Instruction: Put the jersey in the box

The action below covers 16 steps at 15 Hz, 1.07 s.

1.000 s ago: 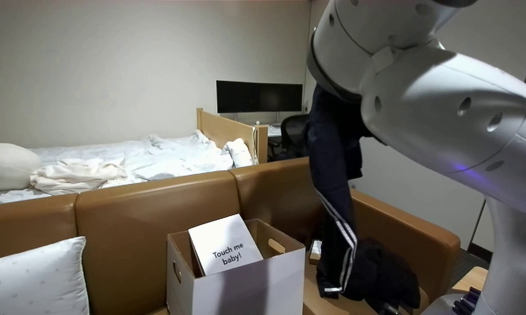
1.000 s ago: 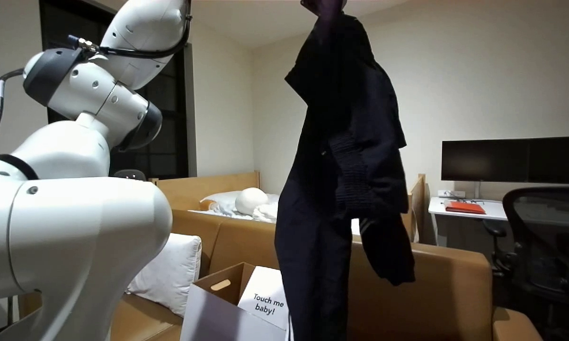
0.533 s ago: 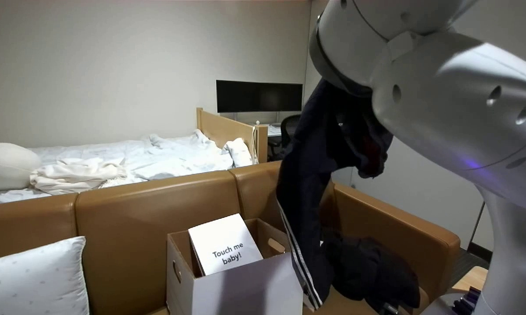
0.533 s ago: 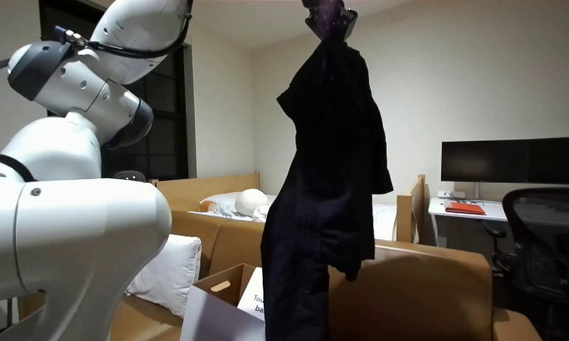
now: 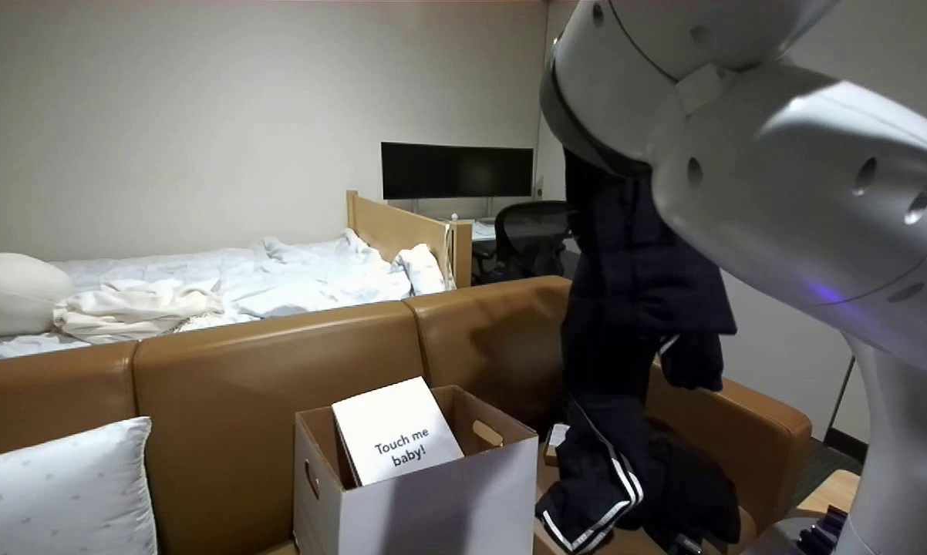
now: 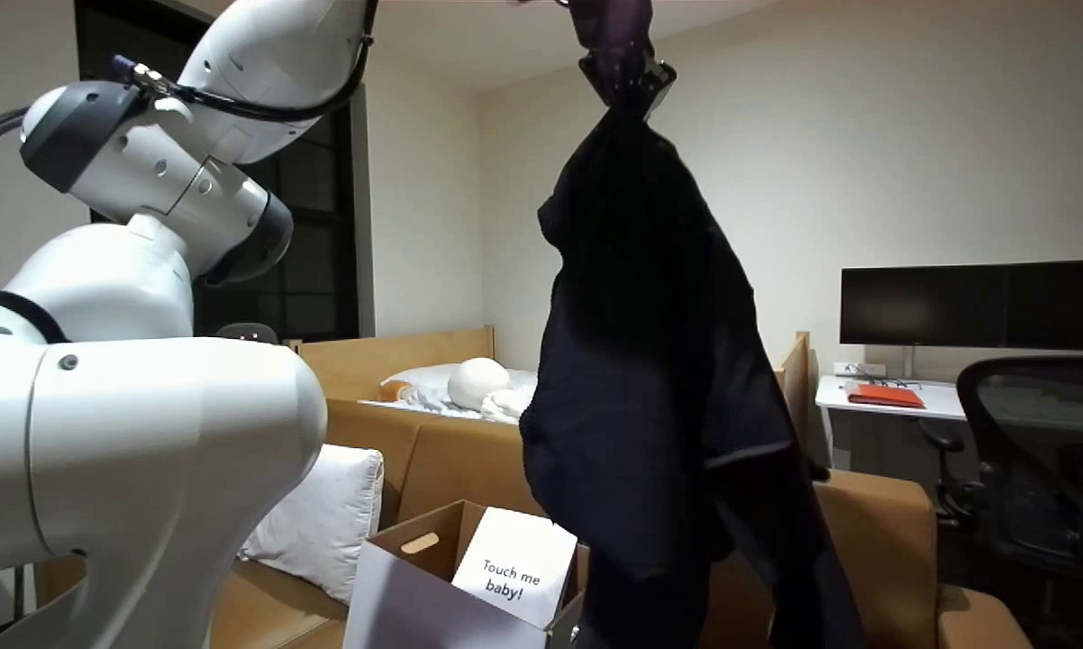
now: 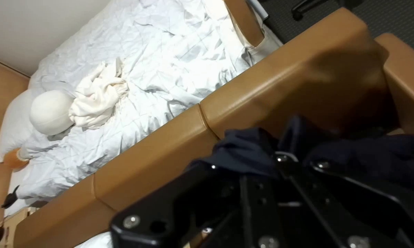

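Observation:
The jersey is a dark navy garment with white stripes. It hangs long from my gripper in both exterior views. My gripper is shut on its upper end, high above the sofa. In the wrist view bunched jersey cloth covers the fingertips. The box is white outside and brown inside, open at the top, on the sofa seat. It also shows in an exterior view. The jersey hangs beside the box, on the side of the sofa's armrest, its striped end low near the seat.
A white "Touch me baby!" card leans inside the box and sticks up above its rim. A dark heap lies on the seat by the armrest. The sofa backrest rises behind the box, with a white pillow beside it.
My gripper has come down. The jersey swung toward the box's near corner half a second ago, then back toward the armrest, turning as it hangs. The box has not moved.

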Motion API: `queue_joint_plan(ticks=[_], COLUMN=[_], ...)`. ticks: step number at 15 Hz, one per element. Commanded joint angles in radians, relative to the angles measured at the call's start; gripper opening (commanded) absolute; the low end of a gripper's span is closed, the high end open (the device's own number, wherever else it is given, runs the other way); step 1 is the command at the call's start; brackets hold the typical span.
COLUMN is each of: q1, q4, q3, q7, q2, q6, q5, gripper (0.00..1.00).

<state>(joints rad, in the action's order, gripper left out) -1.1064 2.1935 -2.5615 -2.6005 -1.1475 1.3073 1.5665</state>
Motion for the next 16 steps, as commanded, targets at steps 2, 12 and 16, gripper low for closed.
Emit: queue_joint_plan(ticks=[2, 12, 16], q1=[-0.016, -0.314, -0.308], q4=[0.190, 0.226, 0.226], q3=[0.030, 0.119, 0.119], q7=[0.000, 0.000, 0.000], q2=[-0.074, -0.045, -0.034], q6=[-0.097, 0.211, 0.211], q5=[0.144, 0.163, 0.167], gripper=[0.01, 0.02, 0.02])
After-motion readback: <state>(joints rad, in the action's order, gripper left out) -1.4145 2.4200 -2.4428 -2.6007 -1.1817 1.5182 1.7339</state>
